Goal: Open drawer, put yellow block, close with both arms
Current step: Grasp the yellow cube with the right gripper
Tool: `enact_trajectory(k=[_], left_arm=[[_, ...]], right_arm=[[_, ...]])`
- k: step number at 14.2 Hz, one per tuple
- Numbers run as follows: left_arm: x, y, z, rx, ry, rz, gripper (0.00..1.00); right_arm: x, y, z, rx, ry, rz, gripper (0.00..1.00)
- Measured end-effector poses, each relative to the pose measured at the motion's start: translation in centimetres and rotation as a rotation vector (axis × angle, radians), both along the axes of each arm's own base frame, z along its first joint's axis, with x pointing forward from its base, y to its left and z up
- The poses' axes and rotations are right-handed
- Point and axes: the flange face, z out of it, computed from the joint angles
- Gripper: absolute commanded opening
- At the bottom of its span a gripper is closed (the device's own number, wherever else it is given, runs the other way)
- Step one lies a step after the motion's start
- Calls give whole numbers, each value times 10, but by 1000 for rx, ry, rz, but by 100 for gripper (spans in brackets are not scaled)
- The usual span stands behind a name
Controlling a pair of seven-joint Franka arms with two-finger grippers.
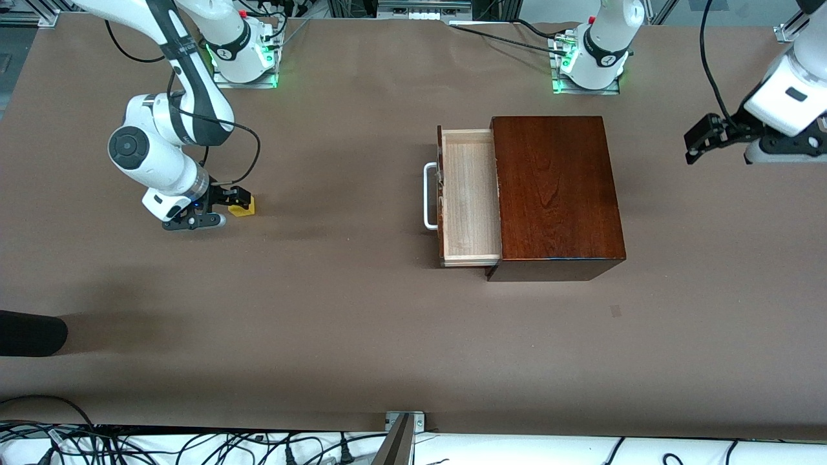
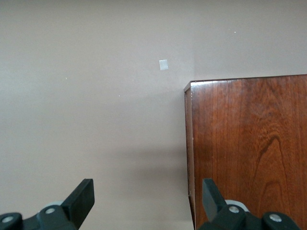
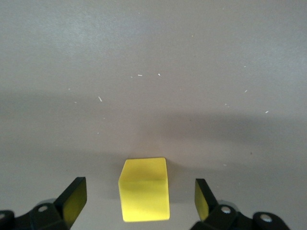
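Observation:
The yellow block sits on the brown table toward the right arm's end. My right gripper is above the table, open, coming down toward the block. In the right wrist view the yellow block appears between the fingers with a gap on both sides. The drawer is pulled out of the dark wooden box, and its white handle faces the right arm's end. Nothing shows inside the tray. My left gripper hangs open in the air past the box at the left arm's end, holding nothing; its wrist view shows the box top.
A small square patch marks the table nearer the front camera than the box. A black rounded object pokes in at the table's edge at the right arm's end. Cables run along the front edge.

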Motion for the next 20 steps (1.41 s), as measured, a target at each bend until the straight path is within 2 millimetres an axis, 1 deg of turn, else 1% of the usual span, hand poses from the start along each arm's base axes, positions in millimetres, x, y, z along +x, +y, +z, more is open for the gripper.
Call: enact_trajectory(k=[4,7,8,10,11,12,13,14,15,16,17,20], left_arm=[[6,6,-2,-6,-9,9,100],[16,11,1,-11,-13,-10,100],[21,13,3,-13,-12,-26,100],[31,15,2,-14,-4,-42,100],[35,14,0,-15,0,-50,100],[37,11,-2,-15,3,-57,100],[38,7,-3,-16,5,-64,100],[39,4,-3,-16,4,-69,100],[38,2,-2,-16,4,-72,100],[38,2,-2,-16,5,-72,100],[38,2,-1,-15,6,-72,100],[38,2,-1,-15,8,-73,100]], right_arm=[[-12,-2,-28,-7,-22,-38,100],[-17,9,-39,-6,-30,-61,100],[-19,10,-42,-5,-38,-61,97],[-23,10,-47,-6,-45,-62,86],[-24,10,-49,-6,-44,-62,79],[-25,9,-51,-7,-41,-62,67],[-26,9,-53,-8,-39,-63,46],[-27,9,-55,-8,-38,-63,28],[-28,9,-55,-9,-37,-63,14],[-28,9,-55,-9,-37,-63,3],[-28,9,-55,-9,-37,-63,0],[-25,11,-50,-5,-49,-58,0]])
